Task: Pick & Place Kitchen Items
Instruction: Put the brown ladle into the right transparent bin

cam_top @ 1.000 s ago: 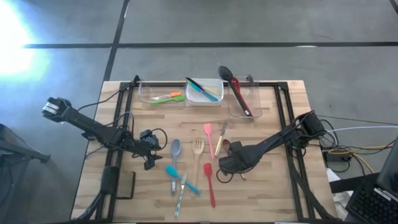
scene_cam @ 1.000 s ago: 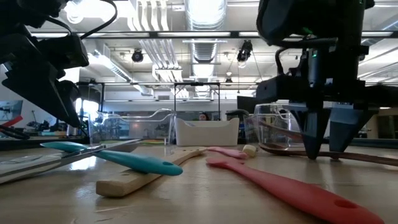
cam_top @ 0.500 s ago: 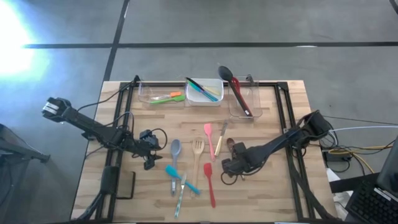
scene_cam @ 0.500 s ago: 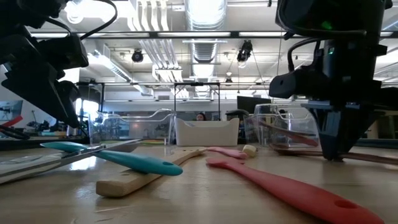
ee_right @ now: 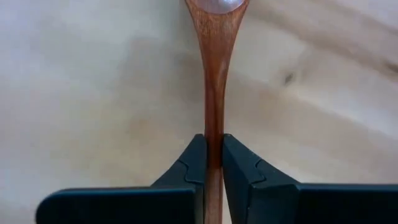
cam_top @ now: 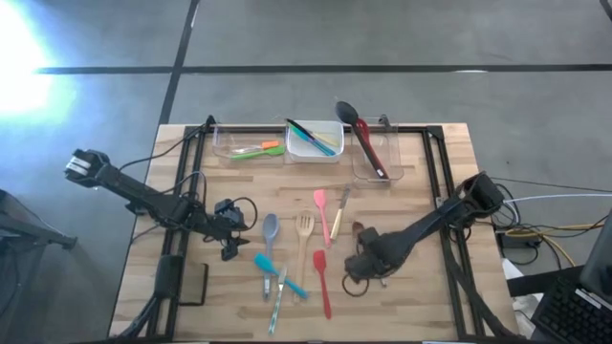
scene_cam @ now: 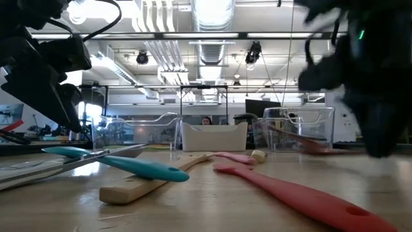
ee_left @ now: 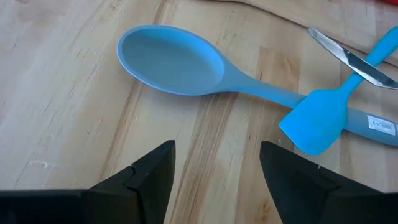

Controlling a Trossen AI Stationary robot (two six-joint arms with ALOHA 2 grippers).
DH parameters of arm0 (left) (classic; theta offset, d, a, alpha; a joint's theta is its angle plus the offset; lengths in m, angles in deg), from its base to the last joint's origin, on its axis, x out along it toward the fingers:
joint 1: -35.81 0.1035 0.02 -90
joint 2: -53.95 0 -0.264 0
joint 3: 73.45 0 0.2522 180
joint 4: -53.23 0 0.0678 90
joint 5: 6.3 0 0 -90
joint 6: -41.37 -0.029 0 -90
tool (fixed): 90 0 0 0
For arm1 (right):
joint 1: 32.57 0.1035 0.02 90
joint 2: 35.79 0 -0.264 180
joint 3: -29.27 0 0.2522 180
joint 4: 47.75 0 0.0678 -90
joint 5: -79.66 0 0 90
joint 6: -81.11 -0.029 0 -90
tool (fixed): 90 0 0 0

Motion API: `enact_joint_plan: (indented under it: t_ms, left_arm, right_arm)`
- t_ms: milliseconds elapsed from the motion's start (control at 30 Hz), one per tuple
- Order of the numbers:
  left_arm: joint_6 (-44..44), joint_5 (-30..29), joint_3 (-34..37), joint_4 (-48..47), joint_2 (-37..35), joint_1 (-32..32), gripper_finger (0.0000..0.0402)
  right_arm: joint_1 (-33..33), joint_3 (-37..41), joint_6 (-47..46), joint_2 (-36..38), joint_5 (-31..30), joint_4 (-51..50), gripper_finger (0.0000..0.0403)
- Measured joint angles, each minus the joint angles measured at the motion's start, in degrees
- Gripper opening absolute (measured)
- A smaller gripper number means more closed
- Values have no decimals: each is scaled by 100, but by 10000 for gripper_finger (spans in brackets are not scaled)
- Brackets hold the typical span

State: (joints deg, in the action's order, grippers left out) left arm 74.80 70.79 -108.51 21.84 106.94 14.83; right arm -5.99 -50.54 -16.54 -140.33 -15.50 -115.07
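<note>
My right gripper [cam_top: 361,268] stands right of the table's middle, shut on a brown wooden spoon [ee_right: 214,74]; its bowl [cam_top: 358,230] points toward the far edge. Loose utensils lie mid-table: a grey-blue spoon [cam_top: 271,229], a wooden fork [cam_top: 305,237], a pink spatula [cam_top: 320,204], a red spatula [cam_top: 322,279] and a teal spatula [cam_top: 271,268]. My left gripper [cam_top: 229,250] hangs open at the left, tilted down just short of the grey-blue spoon [ee_left: 171,62], touching nothing. My right gripper pinches the wooden spoon's slim handle [ee_right: 213,118] between its two fingers [ee_right: 193,162], a little back from the bowl. The fingers come from above, pointing down, across the handle. The spoon looks raised slightly off the wood; whether its bowl end is clear I cannot tell.
Along the far edge stand a clear tub [cam_top: 247,145] with green and orange utensils, a white tub [cam_top: 316,141] with slim utensils, and a clear tub [cam_top: 375,158] holding a black ladle and a red-handled tool. Bare wood lies near the right and near edges.
My right gripper has shut on the wooden spoon's handle, then moved a little toward the table's near right and upward, taking the spoon with it. In the low view the spoon no longer lies on the table at the right.
</note>
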Motion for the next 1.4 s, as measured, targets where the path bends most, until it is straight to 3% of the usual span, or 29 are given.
enact_joint_plan:
  t_ms: [300, 467, 700, 1067, 1300, 1400]
  left_arm:
    - [-2, 0, 0, 3, 0, -2, 236]
    - [-2, 0, 0, 4, 0, -1, 236]
    - [-2, -2, 0, 22, 0, -2, 236]
    - [-44, -4, 0, 52, 0, 0, 236]
    - [-52, -4, 0, 48, 0, -1, 236]
    - [-50, -7, 0, 47, 0, -1, 236]
  right_arm:
    - [57, -1154, 317, 108, -570, -1852, 15]
    - [-254, -1765, 555, 367, -1399, -3138, 15]
    - [-1263, -1817, 1734, 1407, -2409, -3239, 15]
    - [-3729, -1146, 5025, 2404, -2946, -1040, 15]
    - [-5154, -307, 6618, 2303, -1824, 757, 15]
    - [-5607, -22, 6978, 2156, -1624, 1189, 15]
